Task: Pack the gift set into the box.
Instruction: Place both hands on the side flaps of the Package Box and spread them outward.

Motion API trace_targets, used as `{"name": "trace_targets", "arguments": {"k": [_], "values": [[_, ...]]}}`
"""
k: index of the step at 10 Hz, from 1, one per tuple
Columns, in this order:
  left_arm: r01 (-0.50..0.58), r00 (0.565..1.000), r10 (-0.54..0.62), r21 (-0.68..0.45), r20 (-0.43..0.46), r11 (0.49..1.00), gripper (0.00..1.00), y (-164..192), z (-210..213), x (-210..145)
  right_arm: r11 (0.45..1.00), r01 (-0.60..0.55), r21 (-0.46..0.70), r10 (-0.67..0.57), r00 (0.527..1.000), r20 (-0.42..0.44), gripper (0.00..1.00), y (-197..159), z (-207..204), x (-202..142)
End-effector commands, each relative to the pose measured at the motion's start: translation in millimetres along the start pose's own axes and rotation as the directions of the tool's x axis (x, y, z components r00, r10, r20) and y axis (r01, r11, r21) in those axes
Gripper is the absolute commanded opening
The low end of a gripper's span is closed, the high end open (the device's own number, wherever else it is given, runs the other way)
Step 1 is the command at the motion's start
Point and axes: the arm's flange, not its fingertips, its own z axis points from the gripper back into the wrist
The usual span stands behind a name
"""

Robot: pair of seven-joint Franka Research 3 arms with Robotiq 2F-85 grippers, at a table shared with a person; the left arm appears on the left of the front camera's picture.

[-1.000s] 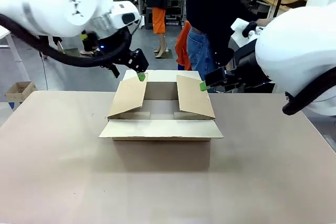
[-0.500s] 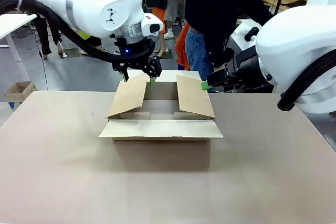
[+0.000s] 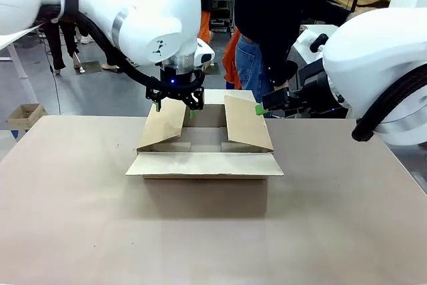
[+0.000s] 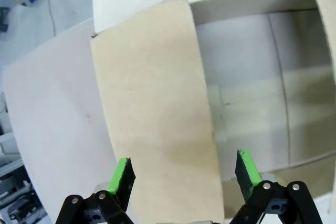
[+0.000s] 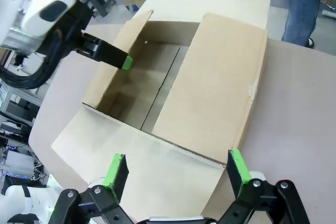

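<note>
Leaning inward, two side flaps partly cover the open box.

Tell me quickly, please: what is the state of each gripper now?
Left gripper: open, over a flap of the cardboard box, holding nothing.
Right gripper: open, holding nothing.

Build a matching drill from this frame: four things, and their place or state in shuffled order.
Things
1. left gripper
2. right gripper
3. box
4. small carton

Place or state
A. on the floor, past the table's far left corner
B. open, fingers either side of the raised left flap
C. on the table, top flaps unfolded
D. open, by the far corner of the right flap

Pairs: 1-B, 2-D, 3-C, 4-A
</note>
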Motion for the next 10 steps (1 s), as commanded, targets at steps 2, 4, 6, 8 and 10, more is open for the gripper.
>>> {"name": "trace_targets", "arguments": {"k": [2, 4, 6, 8, 10], "values": [[-0.010, 1.000, 0.011, 0.057, -0.019, 0.998, 1.00, -4, -14, 11, 1.000, 0.019, -0.016, -0.019, 1.000, -0.001, 1.00, 5, 8, 1], [-0.002, 0.999, 0.004, 0.081, -0.034, 0.997, 1.00, -3, -21, 9, 1.000, 0.019, -0.016, -0.019, 1.000, -0.001, 1.00, 5, 8, 1], [-0.022, 0.998, 0.032, 0.164, -0.056, 0.986, 1.00, 7, -23, 6, 1.000, 0.019, -0.016, -0.019, 1.000, -0.001, 1.00, 5, 8, 1], [-0.034, 0.998, 0.041, 0.164, -0.044, 0.986, 1.00, 14, -22, -1, 1.000, 0.019, -0.016, -0.019, 1.000, -0.001, 1.00, 5, 8, 1], [-0.040, 0.999, 0.043, 0.157, -0.013, 0.987, 1.00, 17, -11, -7, 1.000, 0.019, -0.016, -0.019, 1.000, -0.001, 1.00, 5, 8, 1]]}}
